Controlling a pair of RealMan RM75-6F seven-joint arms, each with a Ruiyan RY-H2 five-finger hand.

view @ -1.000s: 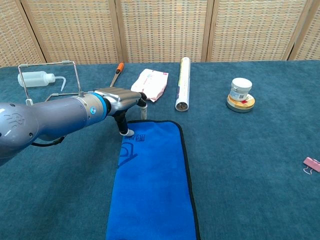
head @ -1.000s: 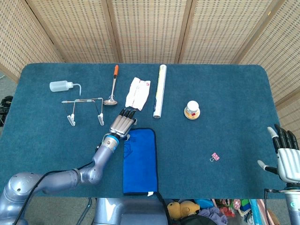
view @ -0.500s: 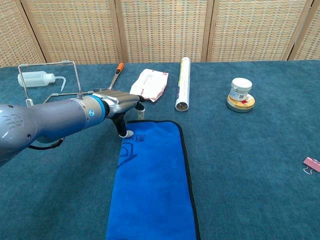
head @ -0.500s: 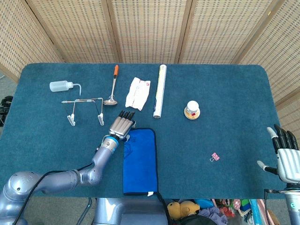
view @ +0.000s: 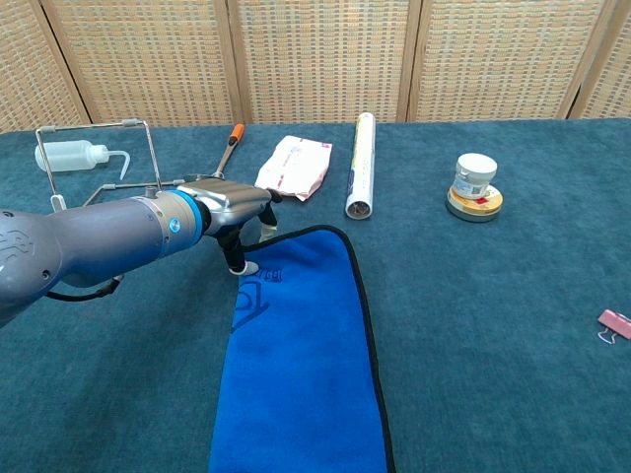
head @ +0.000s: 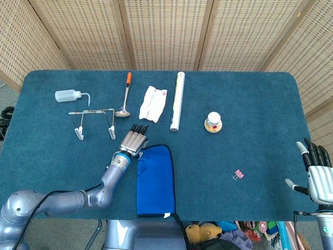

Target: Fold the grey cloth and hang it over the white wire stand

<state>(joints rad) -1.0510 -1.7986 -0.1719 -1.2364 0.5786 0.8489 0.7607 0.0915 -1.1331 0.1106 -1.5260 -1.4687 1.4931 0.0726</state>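
Observation:
A blue cloth (head: 155,179) (view: 301,365) lies lengthwise at the table's near edge, folded into a long strip. My left hand (head: 134,140) (view: 232,202) pinches its far left corner, and the far edge is raised and curved off the table. The white wire stand (head: 91,111) (view: 94,126) stands to the left of that hand, a short way off. At the table's near right corner my right hand (head: 315,169) is open with its fingers spread, holding nothing; the chest view does not show it.
A squeeze bottle (head: 67,95) lies behind the stand. An orange-handled spoon (head: 126,94), a white packet (head: 153,103) and a white roll (head: 177,101) lie beyond the cloth. A small jar (head: 213,122) stands mid-right, and a pink clip (head: 239,174) lies nearer.
My left hand has drawn slightly left, and the cloth's far edge has lifted and bowed. The right hand has not moved.

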